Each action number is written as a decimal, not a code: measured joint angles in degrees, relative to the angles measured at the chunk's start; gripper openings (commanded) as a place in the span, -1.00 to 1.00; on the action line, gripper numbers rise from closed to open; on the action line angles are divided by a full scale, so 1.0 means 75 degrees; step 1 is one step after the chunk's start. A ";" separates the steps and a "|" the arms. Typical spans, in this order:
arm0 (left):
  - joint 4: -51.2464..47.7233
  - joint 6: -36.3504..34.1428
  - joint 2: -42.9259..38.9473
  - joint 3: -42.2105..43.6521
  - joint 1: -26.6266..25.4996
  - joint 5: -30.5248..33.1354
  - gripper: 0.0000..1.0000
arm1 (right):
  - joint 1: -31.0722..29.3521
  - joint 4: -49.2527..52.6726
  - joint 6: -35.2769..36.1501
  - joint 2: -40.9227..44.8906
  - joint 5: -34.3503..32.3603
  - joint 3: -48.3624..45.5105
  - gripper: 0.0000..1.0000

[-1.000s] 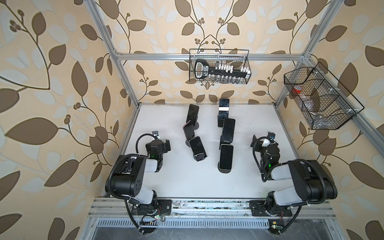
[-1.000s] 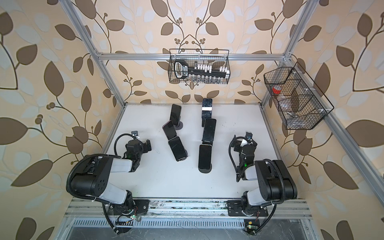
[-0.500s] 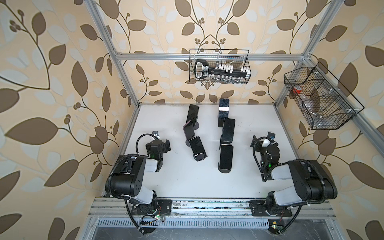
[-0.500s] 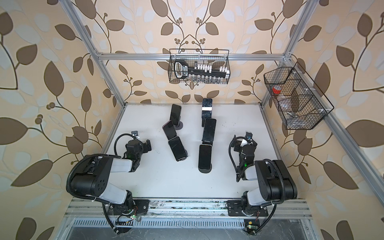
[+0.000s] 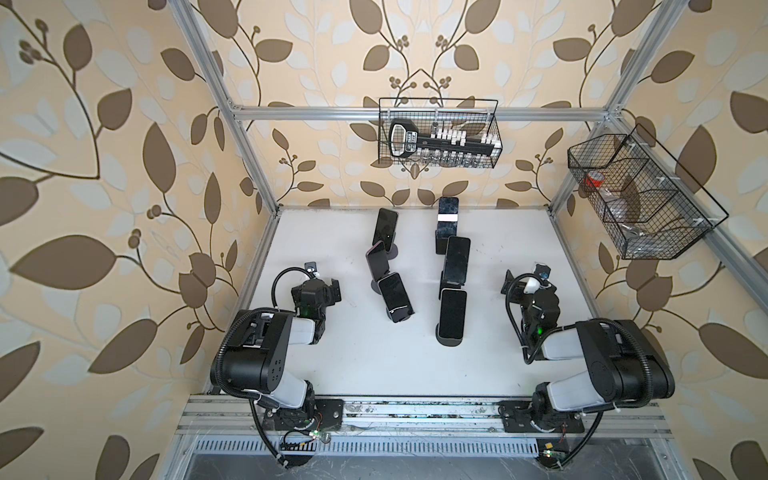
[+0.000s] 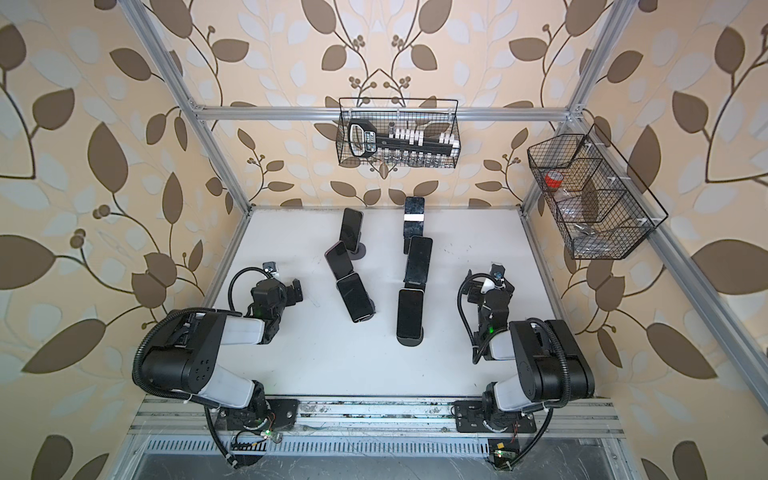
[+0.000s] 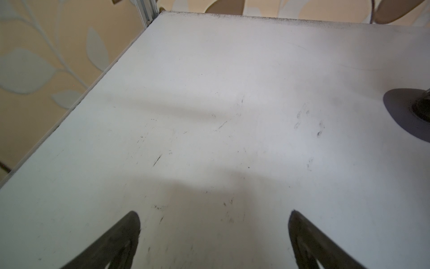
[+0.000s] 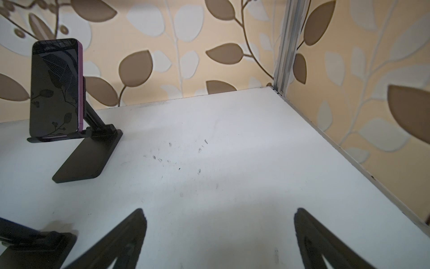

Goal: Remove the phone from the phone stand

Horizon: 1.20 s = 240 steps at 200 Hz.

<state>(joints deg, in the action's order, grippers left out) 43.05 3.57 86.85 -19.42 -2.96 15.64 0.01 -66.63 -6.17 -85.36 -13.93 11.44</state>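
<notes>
White table bearing six dark-screened phones propped on stands, set in two columns at mid-table. A purple-edged phone leans on a black folding stand near the back wall. Left end effector and right end effector, each over bare table at either side, well apart from the phones, jaws spread wide, holding nothing.

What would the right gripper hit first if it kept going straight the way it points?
Likely just bare table, then the back wall; the right gripper, open, has nothing between it and there. The phone stands off to the side.
</notes>
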 measured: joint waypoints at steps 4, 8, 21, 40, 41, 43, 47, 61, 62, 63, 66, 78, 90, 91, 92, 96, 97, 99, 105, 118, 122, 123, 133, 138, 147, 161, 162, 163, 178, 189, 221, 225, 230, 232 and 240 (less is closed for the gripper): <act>0.0000 0.0000 0.0000 0.0000 0.0000 -0.0003 0.98 | 0.0000 0.0000 0.0000 0.0000 0.0000 0.0000 0.99; 0.0000 0.0000 0.0000 0.0000 0.0000 -0.0003 0.98 | 0.0000 0.0000 0.0000 0.0000 0.0000 0.0000 0.99; 0.0000 0.0000 0.0000 0.0000 0.0000 0.0000 0.98 | 0.0000 0.0000 0.0000 0.0000 0.0000 0.0000 0.99; -0.0006 0.0000 0.0000 -0.0012 0.0000 0.0000 0.98 | 0.0000 0.0000 0.0000 0.0000 0.0000 0.0000 0.99; -0.0006 0.0000 0.0000 -0.0015 0.0000 0.0000 0.98 | 0.0000 0.0000 0.0000 0.0000 0.0000 0.0000 0.99; -0.0006 0.0000 0.0000 -0.0015 0.0000 -0.0003 0.98 | 0.0000 0.0000 0.0000 0.0000 0.0000 0.0000 0.99; -0.0006 0.0000 0.0000 -0.0020 0.0000 0.0000 0.98 | 0.0000 0.0000 0.0000 0.0000 0.0000 0.0000 0.99; -0.0003 0.0000 0.0000 -0.0026 0.0000 0.0000 0.98 | 0.0000 0.0000 0.0000 0.0000 0.0000 0.0000 0.99; -0.0003 0.0000 0.0000 -0.0026 0.0000 -0.0003 0.98 | 0.0000 0.0000 0.0000 0.0000 0.0000 0.0000 0.99; -0.0006 0.0000 0.0000 -0.0026 0.0000 0.0000 0.98 | 0.0000 0.0000 0.0000 0.0000 0.0000 0.0000 0.99; -0.0003 0.0000 0.0000 -0.0026 0.0000 0.0000 0.98 | 0.0000 -0.0003 0.0000 0.0000 -0.0003 0.0000 0.99; -0.0003 0.0000 -0.0003 -0.0026 0.0000 -0.0003 0.98 | 0.0000 -0.0032 0.0000 0.0000 -0.0047 -0.0003 0.99; -0.0050 -0.0003 -0.0073 -0.0026 0.0000 -0.0006 0.97 | 0.0000 -0.0038 -0.0038 0.0064 -0.0157 -0.0020 0.99; -0.0052 -0.0003 -0.0079 -0.0026 0.0000 -0.0006 0.97 | 0.0000 -0.0041 -0.0044 0.0070 -0.0163 -0.0023 0.99; -0.0064 -0.0003 -0.0096 -0.0029 0.0000 -0.0009 0.97 | 0.0000 -0.0047 -0.0044 0.0082 -0.0172 -0.0029 0.99; -0.0149 -0.0003 -0.0178 -0.0029 0.0000 -0.0012 0.97 | 0.0000 -0.0085 -0.0052 0.0111 -0.0192 -0.0052 0.99; -0.0184 -0.0009 -0.0201 -0.0029 0.0000 -0.0015 0.97 | 0.0000 -0.0102 -0.0052 0.0125 -0.0201 -0.0064 0.99; -0.0224 -0.0009 -0.0268 -0.0032 0.0000 -0.0015 0.98 | 0.0000 -0.0122 -0.0052 0.0140 -0.0204 -0.0085 0.99; -0.0388 -0.0017 -0.0449 -0.0035 0.0000 -0.0020 0.97 | 0.0000 -0.0195 -0.0052 0.0192 -0.0221 -0.0146 0.99; -0.0743 -0.0020 -0.1037 -0.0044 0.0000 -0.0020 0.98 | -0.0003 -0.0297 -0.0050 0.0385 -0.0236 -0.0329 0.99; -0.0822 -0.0017 -0.1268 -0.0044 0.0000 -0.0020 0.97 | -0.0015 -0.0277 -0.0047 0.0481 -0.0271 -0.0370 0.99; -0.0857 -0.0017 -0.1341 -0.0044 0.0000 -0.0020 0.97 | -0.0020 -0.0259 -0.0050 0.0513 -0.0277 -0.0385 0.99; -0.0985 -0.0015 -0.1868 -0.0044 -0.0003 -0.0020 0.97 | -0.0050 -0.0073 -0.0052 0.0880 -0.0353 -0.0434 0.99; -0.1043 -0.0017 -0.2124 -0.0044 -0.0003 -0.0020 0.97 | -0.0052 0.0117 -0.0061 0.1116 -0.0388 -0.0425 0.99; -0.1110 -0.0006 -0.2567 -0.0044 -0.0003 -0.0035 0.97 | -0.0073 0.0498 -0.0064 0.1661 -0.0446 -0.0396 0.99; -0.1341 0.0032 -0.3156 -0.0052 -0.0003 -0.0105 0.97 | -0.0073 0.1072 -0.0055 0.2425 -0.0487 -0.0262 0.99; -0.1384 0.0038 -0.3212 -0.0058 -0.0003 -0.0114 0.97 | -0.0073 0.1105 -0.0055 0.2463 -0.0487 -0.0254 0.99; -0.1405 0.0044 -0.3235 -0.0064 -0.0003 -0.0119 0.97 | -0.0073 0.1174 -0.0055 0.2530 -0.0487 -0.0230 0.99; -0.2005 0.0143 -0.3643 -0.0251 -0.0003 -0.0297 0.97 | -0.0073 0.1874 -0.0064 0.3168 -0.0484 0.0044 0.98; -0.2512 0.0192 -0.3850 -0.0498 -0.0009 -0.0440 0.97 | -0.0082 0.2547 -0.0172 0.3625 -0.0460 0.0318 0.94; -0.4130 0.0306 -0.4409 -0.1571 -0.0009 -0.0866 0.96 | -0.0087 0.4905 -0.1029 0.4532 -0.0335 0.1376 0.93; -0.4334 0.0315 -0.4491 -0.1716 -0.0009 -0.0912 0.96 | -0.0087 0.5167 -0.1139 0.4596 -0.0335 0.1495 0.92; -0.4538 0.0321 -0.4593 -0.1868 -0.0009 -0.0973 0.96 | -0.0096 0.5560 -0.1332 0.4698 -0.0338 0.1661 0.91; -0.4628 0.0321 -0.4634 -0.1935 -0.0009 -0.1014 0.96 | -0.0099 0.5651 -0.1381 0.4721 -0.0338 0.1702 0.90; -0.4937 0.0323 -0.4797 -0.2154 -0.0009 -0.1105 0.96 | -0.0108 0.6181 -0.1690 0.4870 -0.0364 0.1903 0.88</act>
<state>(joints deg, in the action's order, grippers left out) 6.02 6.00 50.87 -35.57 -3.03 7.35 -0.80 -20.27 -18.85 -48.84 -16.67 25.71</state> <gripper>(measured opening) 0.980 0.953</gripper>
